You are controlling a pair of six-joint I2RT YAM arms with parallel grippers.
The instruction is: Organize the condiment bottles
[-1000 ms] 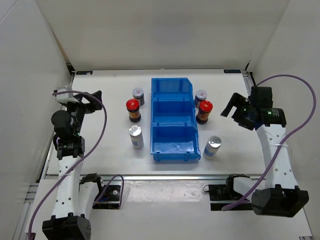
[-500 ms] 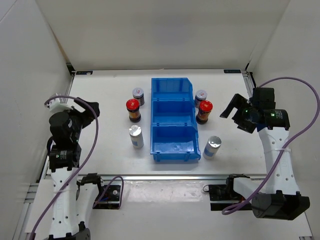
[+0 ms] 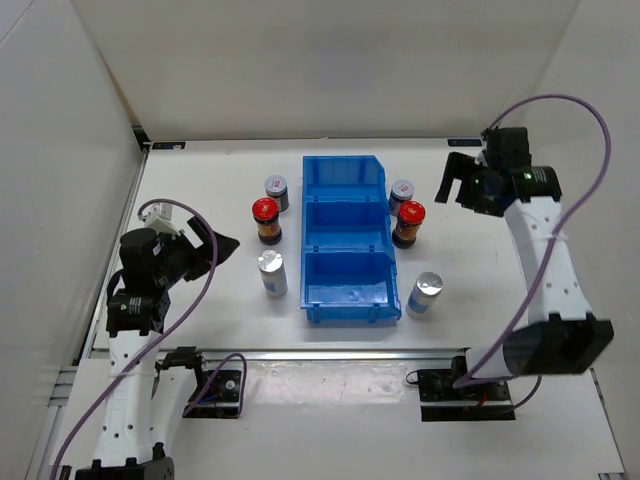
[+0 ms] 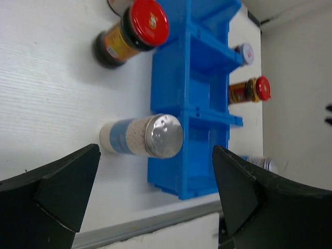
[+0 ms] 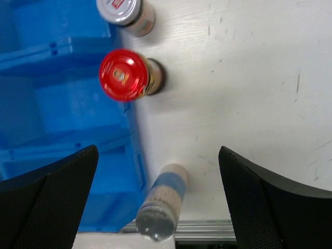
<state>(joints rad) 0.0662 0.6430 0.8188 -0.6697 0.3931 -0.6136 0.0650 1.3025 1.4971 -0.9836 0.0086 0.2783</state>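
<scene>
Six condiment bottles stand upright around the blue bin [image 3: 345,201]. On its left are a grey-white capped one [image 3: 276,189], a red-capped one [image 3: 266,219] and a silver one [image 3: 272,272]. On its right are a grey-white capped one [image 3: 402,191], a red-capped one [image 3: 409,222] and a silver one [image 3: 425,293]. My left gripper [image 3: 216,248] is open, left of the silver bottle [image 4: 142,136] and apart from it. My right gripper [image 3: 460,180] is open and raised, right of the grey-white capped bottle [image 5: 124,13] and the red-capped bottle [image 5: 124,75].
The bin's three compartments look empty, seen side-on in the left wrist view as the bin [image 4: 199,78]. White walls enclose the table on the left, back and right. A metal rail [image 3: 330,352] runs along the near edge.
My left gripper has dropped and swung right, toward the left silver bottle. My right gripper has moved toward the back of the table, level with the right grey-white capped bottle. No bottle has moved.
</scene>
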